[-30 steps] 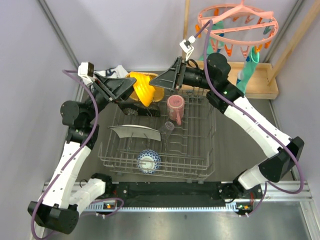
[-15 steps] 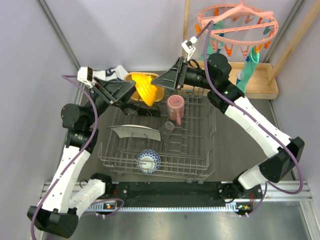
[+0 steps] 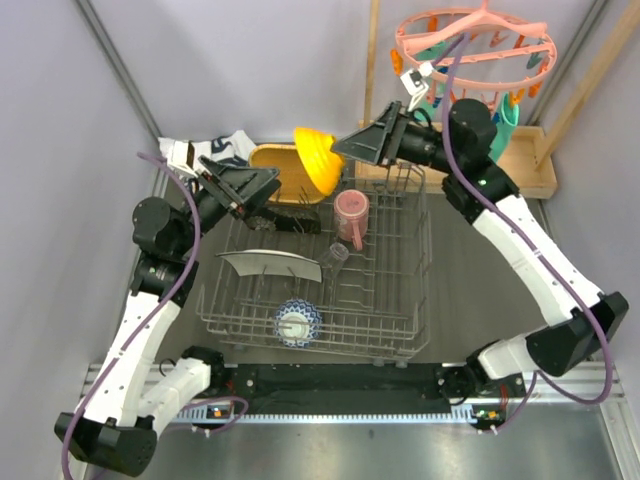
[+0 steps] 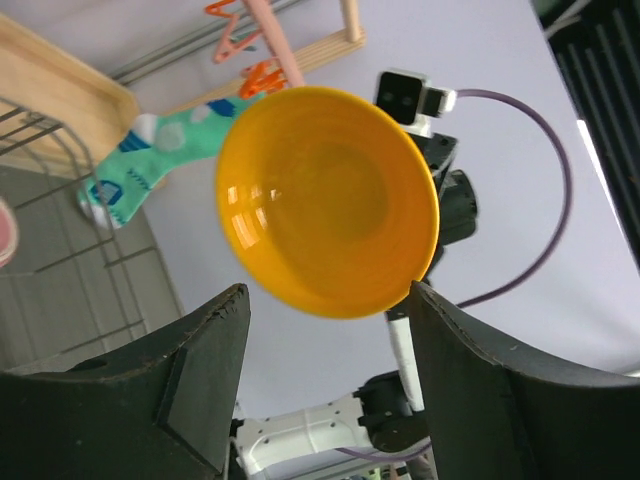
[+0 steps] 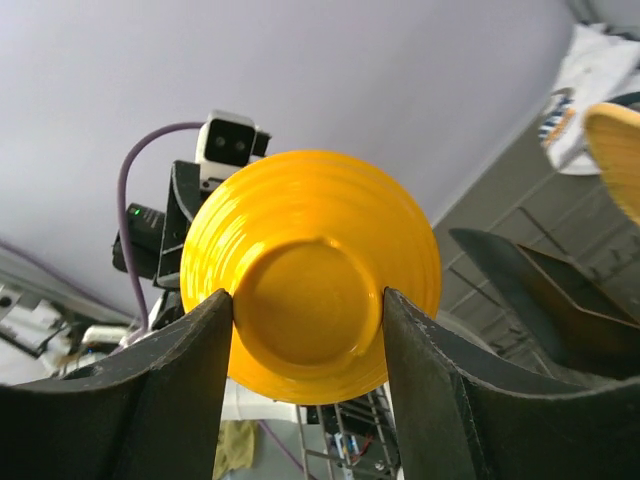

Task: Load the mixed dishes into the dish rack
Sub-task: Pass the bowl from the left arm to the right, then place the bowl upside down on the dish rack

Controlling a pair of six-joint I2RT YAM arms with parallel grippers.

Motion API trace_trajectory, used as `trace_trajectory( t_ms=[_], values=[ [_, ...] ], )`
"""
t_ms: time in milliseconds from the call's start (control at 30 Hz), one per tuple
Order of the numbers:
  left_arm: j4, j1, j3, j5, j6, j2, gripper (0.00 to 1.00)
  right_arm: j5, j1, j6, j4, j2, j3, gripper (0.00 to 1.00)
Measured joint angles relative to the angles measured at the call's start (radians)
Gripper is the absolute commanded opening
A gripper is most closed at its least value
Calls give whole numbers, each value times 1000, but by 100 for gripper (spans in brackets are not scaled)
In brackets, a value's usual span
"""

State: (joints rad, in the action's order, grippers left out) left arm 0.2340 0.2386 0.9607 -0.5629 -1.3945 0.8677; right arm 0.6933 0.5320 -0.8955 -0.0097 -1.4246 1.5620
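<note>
Over the far edge of the dish rack [image 3: 412,300], the right claw [image 3: 340,152] pinches the foot of the orange bowl [image 3: 315,160], holding it tipped on its side in the air. The left claw [image 4: 328,308] hangs near it, spread wide and empty, facing the bowl's hollow. A pink cup [image 3: 351,210] and pale plate [image 3: 270,263] stand in the rack.

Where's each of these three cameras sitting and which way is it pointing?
Top external: above and behind the bases, looking down on the dish rack; both arms show.
Left wrist: on the left arm, aimed up past the open left gripper into the hollow of the orange bowl.
Right wrist: on the right arm, facing the left arm; right gripper holds the bowl, underside to the lens.
Shared: all three show that bowl.
</note>
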Motion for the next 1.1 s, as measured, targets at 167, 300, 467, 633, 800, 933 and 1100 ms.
trace_trajectory(
  t_ms=[167, 300, 467, 633, 800, 933, 1100],
  values=[
    [-116, 0, 5, 27, 59, -1, 71, -76, -61, 134, -203, 82, 9, 0],
    [-153, 0, 19, 34, 80, 8, 71, -187, -64, 286, -429, 148, 54, 0],
    [-152, 0, 26, 33, 85, 35, 72, -317, -64, 418, -656, 240, 71, 0],
    [-152, 0, 28, 30, 86, 61, 72, -414, -64, 505, -814, 305, 43, 0],
    [-149, 0, 34, 29, 85, 82, 80, -471, -63, 556, -885, 359, -95, 0],
    [-149, 0, 34, 29, 86, 89, 84, -548, -14, 574, -925, 366, -217, 0],
    [-160, 0, 34, 29, 92, 98, 89, -632, 99, 582, -935, 362, -288, 0]
  ],
)
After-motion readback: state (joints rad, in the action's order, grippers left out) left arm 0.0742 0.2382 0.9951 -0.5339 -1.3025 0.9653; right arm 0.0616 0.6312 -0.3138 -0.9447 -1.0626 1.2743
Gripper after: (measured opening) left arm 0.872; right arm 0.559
